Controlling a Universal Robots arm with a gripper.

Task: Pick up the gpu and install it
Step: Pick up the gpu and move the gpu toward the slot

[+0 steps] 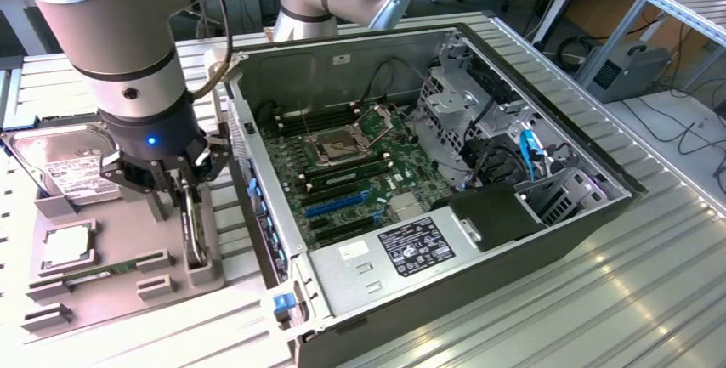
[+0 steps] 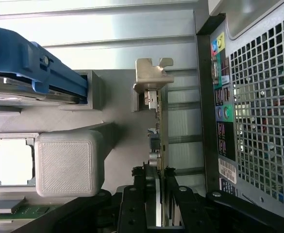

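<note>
The gpu stands on its edge in a slot of the grey holder tray, on the exterior view's left beside the open computer case. In the wrist view I see the gpu edge-on, its silvery end bracket at the far end. My gripper comes down on the card from above. In the wrist view the gripper has its black fingers pressed against both faces of the card, so it is shut on it. The card's lower edge is still seated in the tray.
The case lies open with the motherboard and a blue expansion slot facing up. The tray also holds a hard drive, a processor and a green memory stick. The case's perforated rear panel is close beside the card.
</note>
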